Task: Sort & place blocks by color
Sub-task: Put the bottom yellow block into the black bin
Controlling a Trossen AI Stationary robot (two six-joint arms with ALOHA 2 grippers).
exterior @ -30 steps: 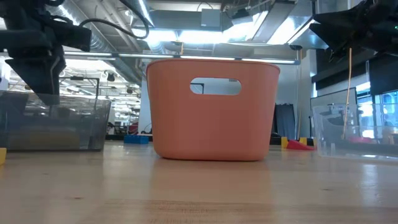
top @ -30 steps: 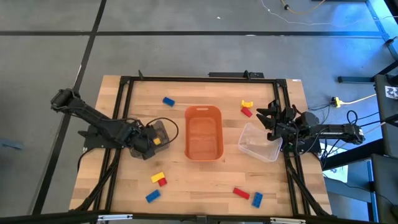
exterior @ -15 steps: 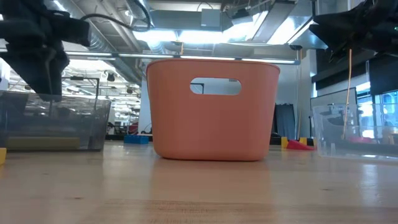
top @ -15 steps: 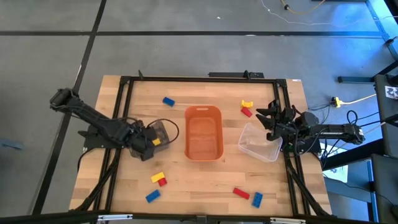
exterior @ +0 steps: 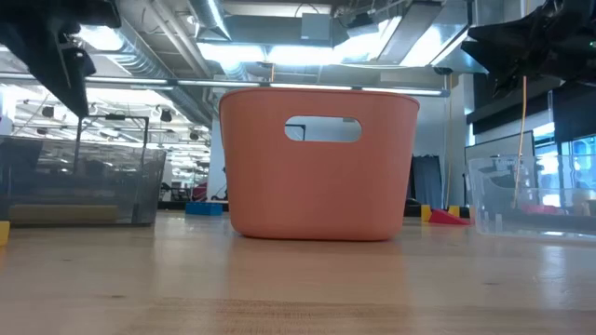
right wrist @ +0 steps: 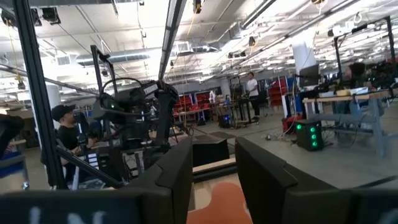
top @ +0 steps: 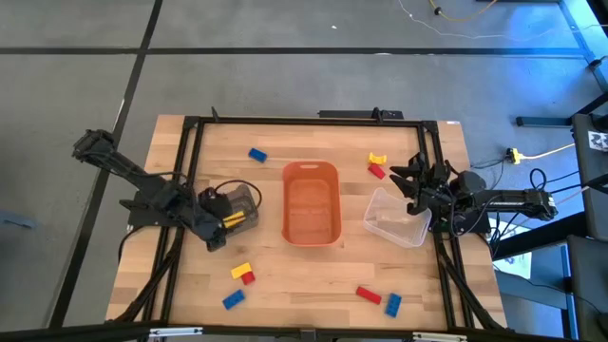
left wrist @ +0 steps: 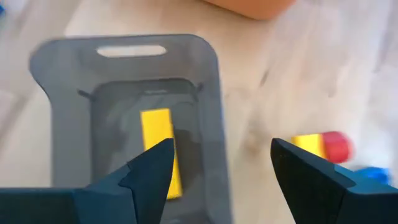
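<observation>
My left gripper point(top: 215, 232) point(left wrist: 217, 180) is open and hovers above the near left end of the dark bin point(top: 239, 203) point(left wrist: 130, 118). One yellow block point(left wrist: 159, 146) point(top: 235, 218) lies flat on that bin's floor. My right gripper point(top: 415, 183) point(right wrist: 213, 171) is open and waits above the far edge of the clear bin point(top: 395, 218). Loose on the table lie a blue block point(top: 257, 154), a yellow point(top: 378, 158) and red point(top: 376, 171) pair, a yellow point(top: 240, 271) and red point(top: 249, 277) pair, another blue block point(top: 233, 299), and a red point(top: 369, 294) and blue point(top: 392, 304) pair.
The orange tub point(top: 311, 202) point(exterior: 318, 163) stands mid-table between the two bins. A black frame point(top: 304, 121) runs around the table's edges. In the low view the dark bin point(exterior: 84, 186) is at the left and the clear bin point(exterior: 531, 200) at the right. People show in the room beyond.
My left gripper has risen a little over the dark bin. The yellow block lies in the dark bin. My right arm has kept still.
</observation>
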